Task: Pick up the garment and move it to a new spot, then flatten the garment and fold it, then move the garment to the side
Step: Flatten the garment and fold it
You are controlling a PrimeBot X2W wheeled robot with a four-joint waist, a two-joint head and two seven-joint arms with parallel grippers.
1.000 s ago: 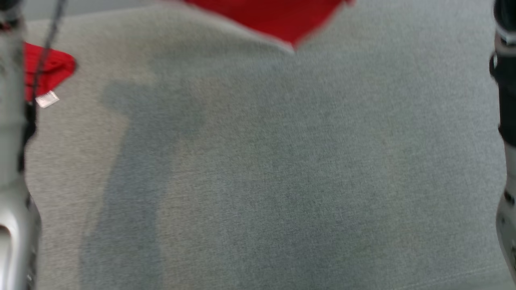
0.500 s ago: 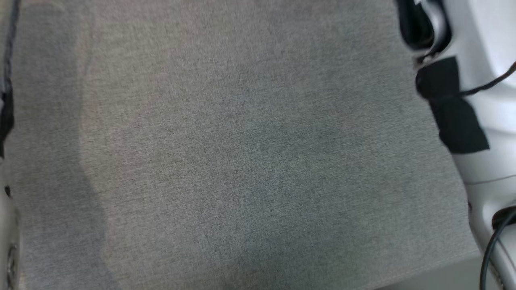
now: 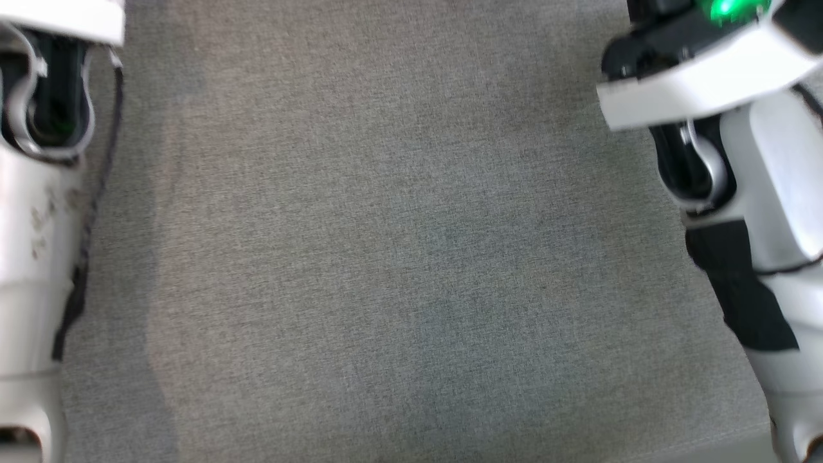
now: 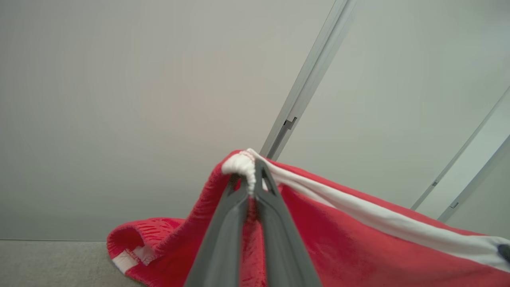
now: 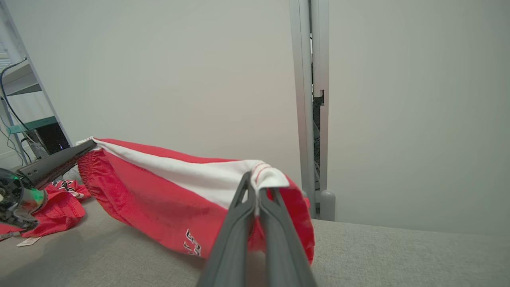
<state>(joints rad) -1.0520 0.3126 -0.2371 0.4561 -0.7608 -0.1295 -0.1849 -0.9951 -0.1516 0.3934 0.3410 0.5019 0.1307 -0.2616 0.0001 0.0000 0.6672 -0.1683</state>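
Observation:
The garment (image 4: 358, 247) is red, with a white stripe down its side and a small printed logo. It hangs stretched between my two grippers above the grey cloth surface (image 3: 411, 257). My left gripper (image 4: 252, 175) is shut on a bunched end of the waistband. My right gripper (image 5: 255, 181) is shut on a leg hem, where the garment (image 5: 159, 191) sags toward the surface. In the right wrist view the left gripper (image 5: 85, 147) shows at the far left, holding its end. In the head view both pale forearms frame the surface, the left forearm (image 3: 32, 225) and the right forearm (image 3: 759, 193).
A pale wall with a metal post (image 5: 314, 99) stands just behind the surface. More red cloth (image 5: 51, 207) with a white tag lies on the surface at the left. Behind it is a shelf with cables (image 5: 24, 99).
The head camera has moved: the red cloth seen at its top and left a second ago has left the picture, and both forearms now stand at its sides.

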